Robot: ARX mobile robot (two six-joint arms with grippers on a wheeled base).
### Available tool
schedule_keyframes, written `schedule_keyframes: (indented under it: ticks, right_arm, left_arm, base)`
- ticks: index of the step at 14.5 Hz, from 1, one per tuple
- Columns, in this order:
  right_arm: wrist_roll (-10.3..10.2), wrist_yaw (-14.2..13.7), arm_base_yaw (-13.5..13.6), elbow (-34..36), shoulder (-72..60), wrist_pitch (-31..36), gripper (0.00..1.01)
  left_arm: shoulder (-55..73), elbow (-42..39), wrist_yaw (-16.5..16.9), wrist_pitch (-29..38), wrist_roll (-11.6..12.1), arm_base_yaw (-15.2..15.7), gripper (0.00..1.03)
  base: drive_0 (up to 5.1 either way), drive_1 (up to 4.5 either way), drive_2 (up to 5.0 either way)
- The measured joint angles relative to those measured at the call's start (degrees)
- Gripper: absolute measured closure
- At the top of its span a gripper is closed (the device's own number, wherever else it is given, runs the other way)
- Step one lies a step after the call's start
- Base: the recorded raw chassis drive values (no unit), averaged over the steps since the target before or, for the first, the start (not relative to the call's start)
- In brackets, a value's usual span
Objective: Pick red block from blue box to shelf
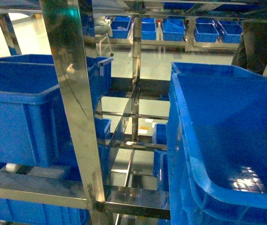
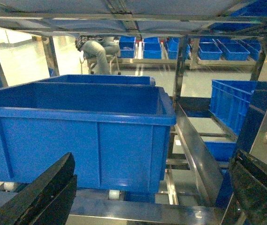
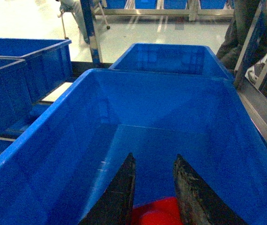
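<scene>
Red block (image 3: 156, 213) sits clamped between your right gripper (image 3: 153, 208) fingers, hanging over the big blue crate (image 3: 54, 136) on the shelf (image 1: 75, 112), so you only lower it straight down.

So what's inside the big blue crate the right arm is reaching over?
The crate looks bare inside, floor and walls. Over its near end, the right gripper has its fingers around the red block. The floor under the block is hidden.
</scene>
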State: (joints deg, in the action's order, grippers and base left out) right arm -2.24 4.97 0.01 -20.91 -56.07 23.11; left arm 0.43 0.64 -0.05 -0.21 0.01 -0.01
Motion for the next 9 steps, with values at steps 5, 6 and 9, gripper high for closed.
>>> schedule_keyframes:
  ticks: [5,6,9]
  right_arm:
    - [3.7,-2.0,0.4,2.3,-8.5,12.1,0.81]
    - [3.7,-2.4,0.4,2.2,-13.8,15.6,0.81]
    - [2.2,-2.6,0.3,0.0,-17.0,14.7,0.81]
  left_arm:
    - [0.0,0.0,0.0,0.0,0.0,0.0,0.05]
    - [0.0,0.0,0.0,0.0,0.0,0.0,0.05]
    - [0.0,0.0,0.0,0.0,0.0,0.0,0.05]
  base:
    - [0.0,0.0,0.0]
    - [0.0,0.0,0.0]
    - [0.0,0.0,0.0]
